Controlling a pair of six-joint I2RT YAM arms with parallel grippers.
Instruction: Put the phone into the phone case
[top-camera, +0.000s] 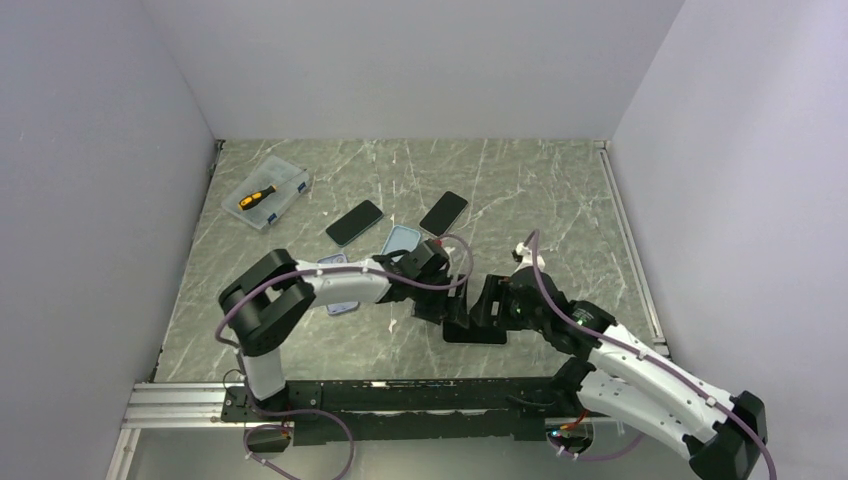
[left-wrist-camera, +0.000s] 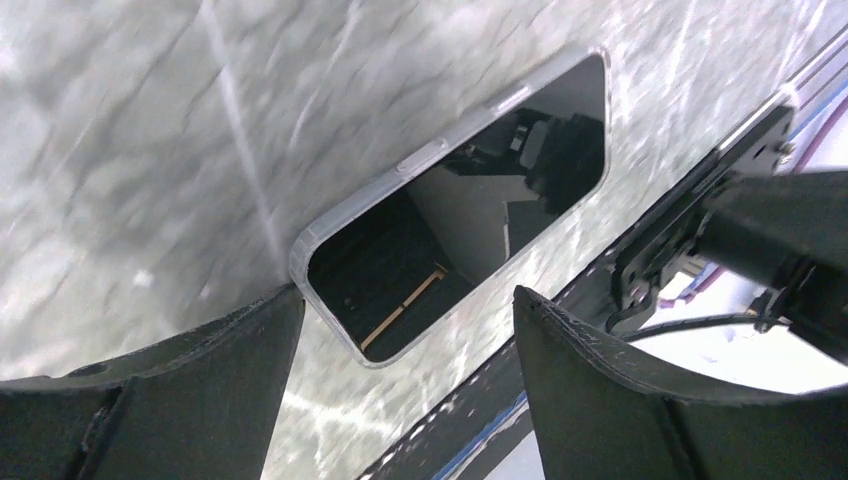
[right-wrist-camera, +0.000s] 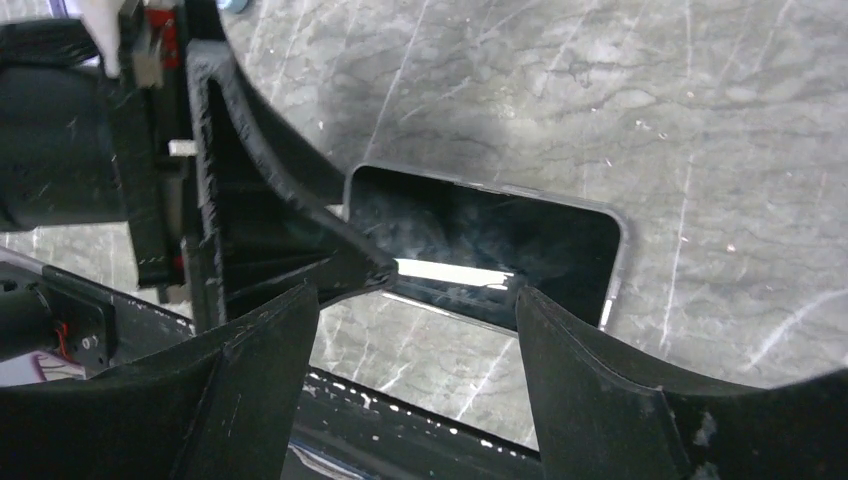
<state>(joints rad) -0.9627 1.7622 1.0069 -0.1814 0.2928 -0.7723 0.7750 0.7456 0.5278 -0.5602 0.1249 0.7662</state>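
Nearest, both hands hung just over the phone (left-wrist-camera: 480, 190), probably so one could steady it while the other lifted an edge; the left hand (left-wrist-camera: 405, 300) was spread wide and empty, astride the phone's short end; the right hand (right-wrist-camera: 418, 292), equally wide and empty, straddled its long side; a left finger (right-wrist-camera: 300, 215) seemed to meet the phone's edge; the phone lay flat on the marbled tabletop (top-camera: 560, 200), a glossy black slab with rounded corners and a pale rim; beyond the phone, apart from it, lay the pale blue case (top-camera: 401, 240); farther beyond sat two spare phones (top-camera: 443, 212) and a clear box (top-camera: 266, 193).
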